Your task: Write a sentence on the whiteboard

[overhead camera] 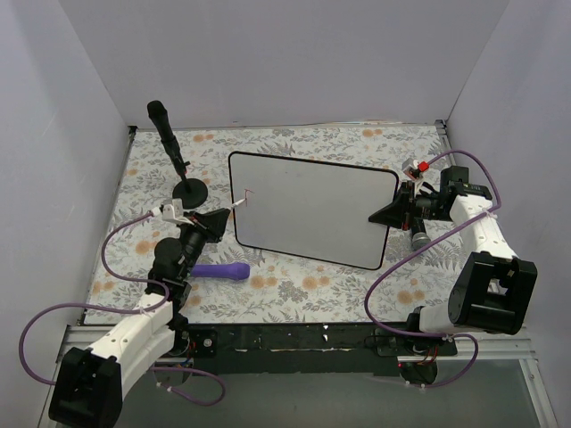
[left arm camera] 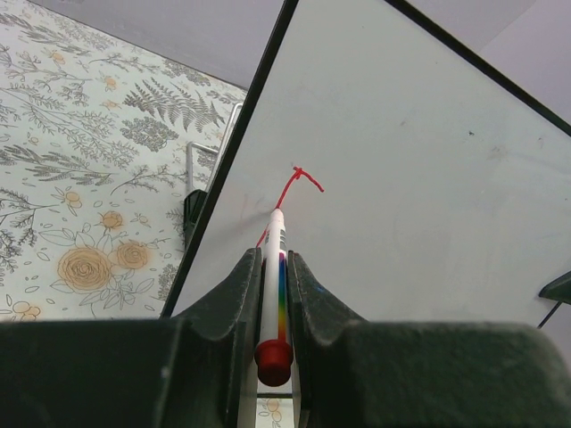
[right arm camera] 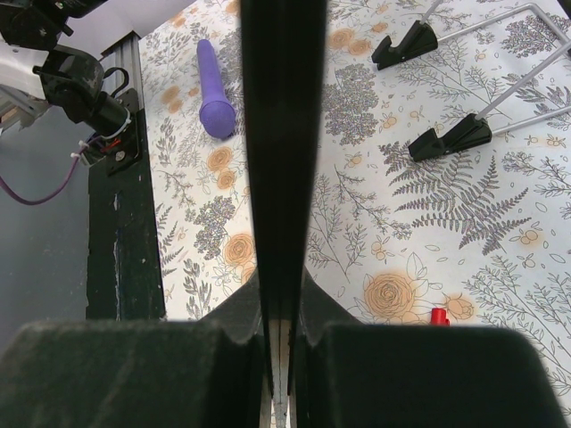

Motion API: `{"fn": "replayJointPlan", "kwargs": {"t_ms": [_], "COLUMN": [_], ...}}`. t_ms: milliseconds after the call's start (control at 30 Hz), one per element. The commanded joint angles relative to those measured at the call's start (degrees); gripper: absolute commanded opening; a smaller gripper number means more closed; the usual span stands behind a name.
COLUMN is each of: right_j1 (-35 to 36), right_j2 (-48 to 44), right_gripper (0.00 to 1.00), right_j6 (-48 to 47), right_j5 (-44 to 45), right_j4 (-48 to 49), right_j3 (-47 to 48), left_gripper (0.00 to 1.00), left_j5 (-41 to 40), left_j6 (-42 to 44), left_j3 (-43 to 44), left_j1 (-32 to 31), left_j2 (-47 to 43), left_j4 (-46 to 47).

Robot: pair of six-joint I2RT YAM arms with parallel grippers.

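The whiteboard [overhead camera: 312, 209] stands tilted on the floral table, white and glossy with a thin black frame. My left gripper [overhead camera: 223, 218] is shut on a white marker [left arm camera: 275, 267] with a rainbow stripe and a red end. The marker's tip rests on the board's left part. Of the sentence, only one small red stroke [left arm camera: 302, 178] shows just beyond the tip, also visible from above as a red stroke [overhead camera: 247, 193]. My right gripper [overhead camera: 393, 212] is shut on the board's right edge, and its wrist view shows the black frame [right arm camera: 284, 134] clamped between the jaws.
A purple cylinder [overhead camera: 221, 271] lies in front of the board's left corner. A black stick on a round base [overhead camera: 190, 189] stands at the back left. The board's black feet [right arm camera: 446, 138] rest on the cloth. A small red cap [right arm camera: 438, 316] lies near my right gripper.
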Motion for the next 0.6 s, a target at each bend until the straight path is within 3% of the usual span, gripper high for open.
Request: {"fn": "replayJointPlan", "kwargs": {"t_ms": [0,567], "right_j1": [0.3,0.3], "right_j2": [-0.4,-0.5], "right_gripper": [0.01,0.01], "right_j6": [-1.8,-1.8], "right_j5": [1.9,1.9], "right_j4": [0.0,0.0], "right_j3": [0.9,1.0], "left_gripper": [0.00,0.00], "left_j5": [-1.7,2.2], "left_j6": [1.7,1.1], "left_j3": [2.5,2.9], "left_j1": [0.1,0.1], "left_j2": [0.7,3.4], "left_j4": [1.6,2.4]}}
